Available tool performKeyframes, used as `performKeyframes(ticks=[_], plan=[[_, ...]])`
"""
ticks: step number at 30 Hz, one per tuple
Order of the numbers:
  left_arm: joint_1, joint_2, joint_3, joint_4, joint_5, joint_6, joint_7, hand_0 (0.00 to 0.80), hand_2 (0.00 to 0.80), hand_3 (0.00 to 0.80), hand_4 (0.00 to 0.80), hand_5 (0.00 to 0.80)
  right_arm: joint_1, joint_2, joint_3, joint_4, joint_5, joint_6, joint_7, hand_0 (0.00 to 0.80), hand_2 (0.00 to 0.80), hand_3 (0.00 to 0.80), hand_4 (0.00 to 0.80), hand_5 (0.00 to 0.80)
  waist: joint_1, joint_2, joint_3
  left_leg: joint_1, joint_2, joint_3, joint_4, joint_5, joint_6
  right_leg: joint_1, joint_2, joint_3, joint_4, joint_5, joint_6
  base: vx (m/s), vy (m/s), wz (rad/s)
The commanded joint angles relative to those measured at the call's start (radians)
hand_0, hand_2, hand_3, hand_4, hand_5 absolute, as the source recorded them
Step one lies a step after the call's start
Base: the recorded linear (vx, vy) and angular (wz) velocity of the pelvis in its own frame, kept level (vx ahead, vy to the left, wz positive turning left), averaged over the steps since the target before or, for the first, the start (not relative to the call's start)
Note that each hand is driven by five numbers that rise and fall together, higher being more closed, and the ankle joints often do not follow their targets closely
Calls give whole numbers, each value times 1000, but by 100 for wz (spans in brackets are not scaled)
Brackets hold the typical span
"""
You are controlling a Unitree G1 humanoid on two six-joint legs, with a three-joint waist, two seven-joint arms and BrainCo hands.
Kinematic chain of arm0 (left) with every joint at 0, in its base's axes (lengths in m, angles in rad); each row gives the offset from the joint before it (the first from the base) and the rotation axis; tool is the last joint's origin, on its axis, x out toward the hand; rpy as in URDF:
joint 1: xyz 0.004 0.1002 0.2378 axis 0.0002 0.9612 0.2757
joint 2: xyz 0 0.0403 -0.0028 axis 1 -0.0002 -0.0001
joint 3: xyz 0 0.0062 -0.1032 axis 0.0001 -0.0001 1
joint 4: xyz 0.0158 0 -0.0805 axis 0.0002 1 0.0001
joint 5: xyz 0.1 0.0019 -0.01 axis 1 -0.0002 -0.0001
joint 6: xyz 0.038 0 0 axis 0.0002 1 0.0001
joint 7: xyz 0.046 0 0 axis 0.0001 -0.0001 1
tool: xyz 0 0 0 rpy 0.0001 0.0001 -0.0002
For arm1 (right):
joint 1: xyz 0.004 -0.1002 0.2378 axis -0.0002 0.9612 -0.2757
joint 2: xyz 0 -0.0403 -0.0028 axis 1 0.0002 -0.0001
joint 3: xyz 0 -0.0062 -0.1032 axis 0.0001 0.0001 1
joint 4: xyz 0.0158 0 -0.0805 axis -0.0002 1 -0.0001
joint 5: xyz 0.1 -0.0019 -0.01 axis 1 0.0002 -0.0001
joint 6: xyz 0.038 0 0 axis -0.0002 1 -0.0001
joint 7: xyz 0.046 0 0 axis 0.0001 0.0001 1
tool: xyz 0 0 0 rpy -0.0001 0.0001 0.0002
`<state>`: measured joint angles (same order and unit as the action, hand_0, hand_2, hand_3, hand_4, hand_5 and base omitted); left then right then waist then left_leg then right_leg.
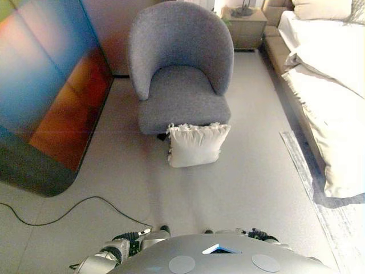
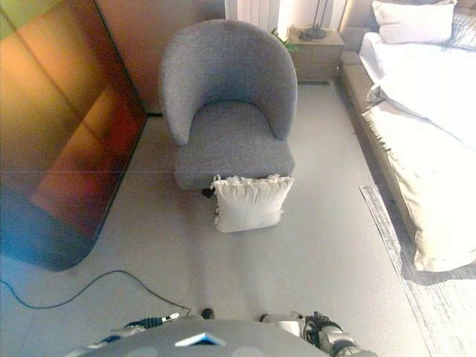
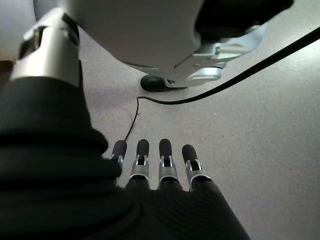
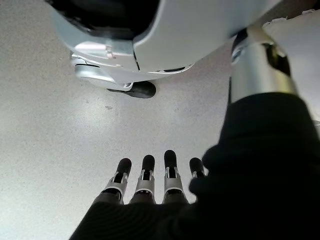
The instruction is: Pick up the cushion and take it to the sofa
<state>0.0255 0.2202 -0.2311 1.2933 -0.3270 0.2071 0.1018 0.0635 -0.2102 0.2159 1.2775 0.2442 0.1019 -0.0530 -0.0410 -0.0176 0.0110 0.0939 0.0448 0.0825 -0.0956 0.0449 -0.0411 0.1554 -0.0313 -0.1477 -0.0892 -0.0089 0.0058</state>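
Cream ruffled cushion [image 1: 197,145] upright against grey armchair [image 1: 181,68] | left hand [image 3: 160,165], right hand [image 4: 150,177] fingers straight, empty

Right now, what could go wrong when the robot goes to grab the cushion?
The cushion stands on the floor, leaning on the chair, so a clumsy reach might tip it flat or push it under the seat. Both hands, left and right, hang low with straight fingers holding nothing, so a long reach down is needed. A cable lies on the floor to the robot's left, which could catch a foot.
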Motion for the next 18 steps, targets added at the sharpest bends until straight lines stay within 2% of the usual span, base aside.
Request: performKeyframes(ticks=[1,3,10,18], plan=[[-61,-29,13,68,32,-11,3,0,0,0,0,0,-63,3,-9,67,10,-2,16,0,0,0,0,0,4,2,55,49,0,73,8,-134,26,-28,-54,10,2,-20,78,0,0,0],[-62,-28,19,68,18,-28,1,0,0,0,0,0,-63,4,-11,67,10,-1,21,0,0,0,0,0,3,-1,56,52,-2,72,8,-136,28,-27,-53,14,2,-19,79,0,0,0],[-64,-22,21,70,44,-13,-3,0,0,0,0,0,-63,6,-12,72,14,-3,28,0,0,0,0,0,6,-7,58,55,0,72,8,-141,30,-23,-49,17,2,-21,77,12,-38,0],[-57,-31,19,79,22,39,-22,0,0,0,0,0,-67,5,-11,79,-9,1,32,0,0,0,0,0,14,-5,50,57,14,61,8,-137,21,-16,-39,7,2,-32,69,18,-55,1]])
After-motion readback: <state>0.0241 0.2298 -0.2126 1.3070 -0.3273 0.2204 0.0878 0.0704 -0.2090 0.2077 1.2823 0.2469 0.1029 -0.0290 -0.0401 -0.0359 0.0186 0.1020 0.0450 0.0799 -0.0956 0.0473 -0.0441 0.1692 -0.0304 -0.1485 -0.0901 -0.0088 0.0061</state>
